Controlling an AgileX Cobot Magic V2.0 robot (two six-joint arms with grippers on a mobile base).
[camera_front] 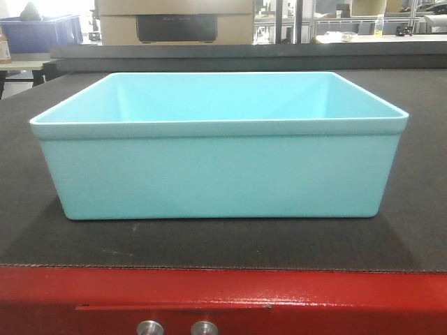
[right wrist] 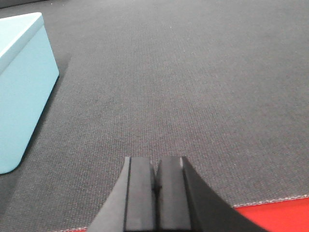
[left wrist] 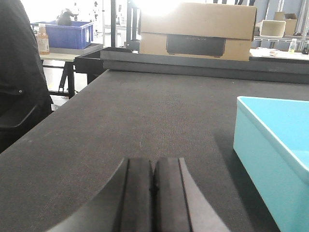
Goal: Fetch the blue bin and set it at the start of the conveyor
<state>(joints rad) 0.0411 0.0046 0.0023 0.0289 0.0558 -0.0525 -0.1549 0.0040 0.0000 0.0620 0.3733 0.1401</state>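
Observation:
The pale turquoise blue bin (camera_front: 220, 164) stands upright and empty on the black belt of the conveyor start (camera_front: 419, 230), just behind its red front edge with two silver bolts. In the left wrist view the blue bin (left wrist: 273, 154) lies to the right of my left gripper (left wrist: 154, 166), which is shut on nothing, low over the belt. In the right wrist view the blue bin (right wrist: 21, 87) sits at the left, apart from my right gripper (right wrist: 155, 166), also shut and empty, near the red edge (right wrist: 275, 215).
A cardboard box (left wrist: 198, 29) stands beyond the belt's far end. A dark royal-blue bin (left wrist: 65, 34) and a bottle (left wrist: 43, 41) rest on a table at the far left. A dark-clothed person (left wrist: 17, 72) is at the left edge.

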